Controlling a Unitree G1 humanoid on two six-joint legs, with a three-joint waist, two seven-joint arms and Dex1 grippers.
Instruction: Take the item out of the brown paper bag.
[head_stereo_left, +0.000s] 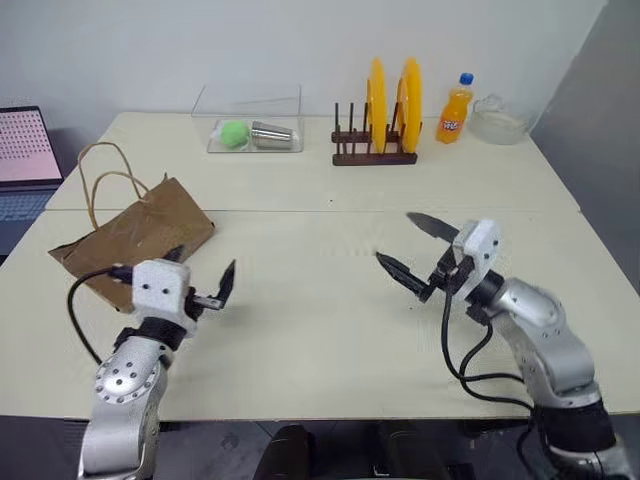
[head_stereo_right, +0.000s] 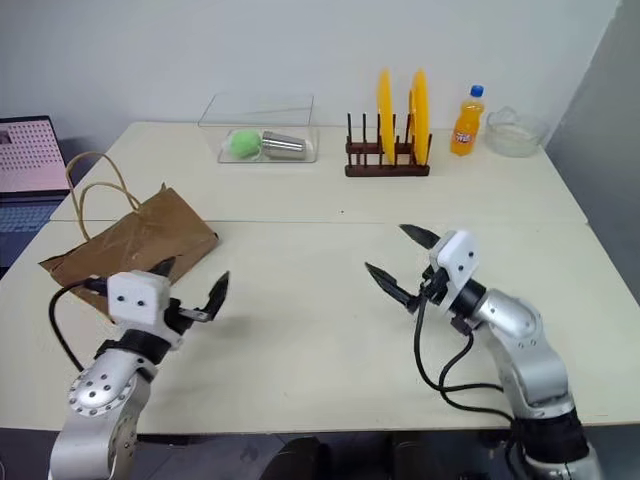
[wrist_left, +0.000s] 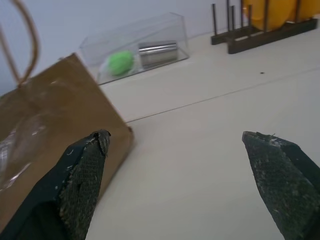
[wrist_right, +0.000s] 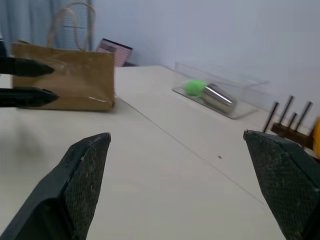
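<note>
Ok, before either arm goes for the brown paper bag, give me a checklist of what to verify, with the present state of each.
1. Left gripper open: ok, fingers spread wide, nothing between them.
2. Right gripper open: ok, also spread and holding nothing.
3. Brown paper bag within reach: ok, it stands upright on the table just ahead of the left gripper, apart from it.
4. Bag handles out of the way: not yet, both loops stand up over the bag's mouth.
5. Bag mouth open enough to enter: cannot tell.
6. Item inside the bag: cannot tell, the paper hides whatever it holds.
</note>
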